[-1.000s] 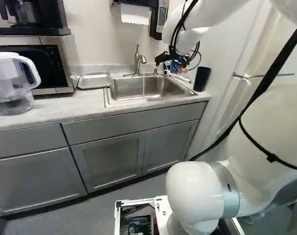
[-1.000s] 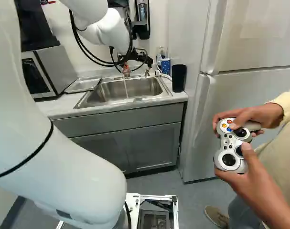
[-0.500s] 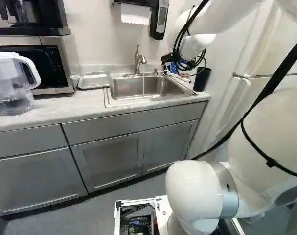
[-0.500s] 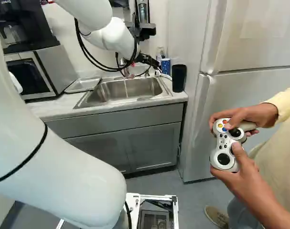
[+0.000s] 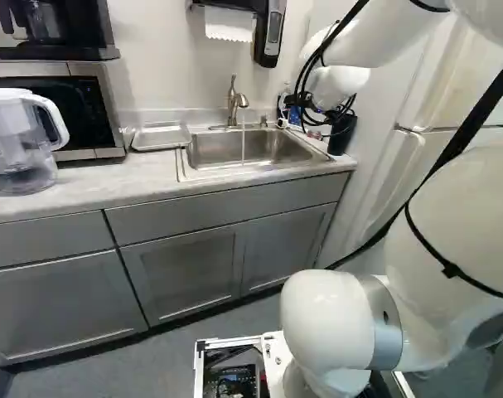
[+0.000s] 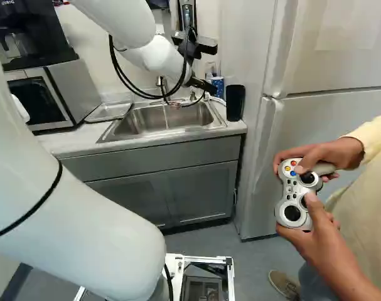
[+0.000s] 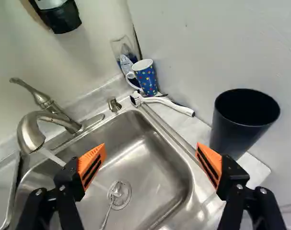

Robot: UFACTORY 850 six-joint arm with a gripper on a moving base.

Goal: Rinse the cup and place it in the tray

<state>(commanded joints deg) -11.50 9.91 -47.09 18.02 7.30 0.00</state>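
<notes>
— Made out much of the gripper (image 6: 203, 84) from the base views?

— Hardly. Found the fingertips lost among dark parts and cables (image 5: 302, 76). In the left base view, caught just a blue patch of the cup (image 7: 146, 77) beside the gripper. From the wrist, saw a clear glass (image 7: 122, 48) partly covered by the cup, its contents too vague to name, and the tray (image 5: 160, 137) cut off, well out to the gripper's left. Could not name a thin pale streak by the drain (image 7: 119, 195), either.

— And the fingers (image 7: 92, 162)?

— Spread wide, with the sink (image 7: 155, 165) below and between.

— Spotted the cup where, exactly?

— Ahead of the gripper, past the sink's corner. Stood upright on the counter near the wall, dotted, handle toward the faucet (image 7: 31, 132) side. Noticed a brush (image 7: 169, 103) lying just beside, on the gripper's side, and a dark tumbler (image 7: 241, 120) ahead and to the gripper's right.

— Running water, too?

— Yes, in a thin stream from the faucet, left of the gripper.

— Arm (image 5: 400, 41) how?

— Stretched forward from the base, high over the counter, bent down at the wrist, gripper above the sink.
</notes>
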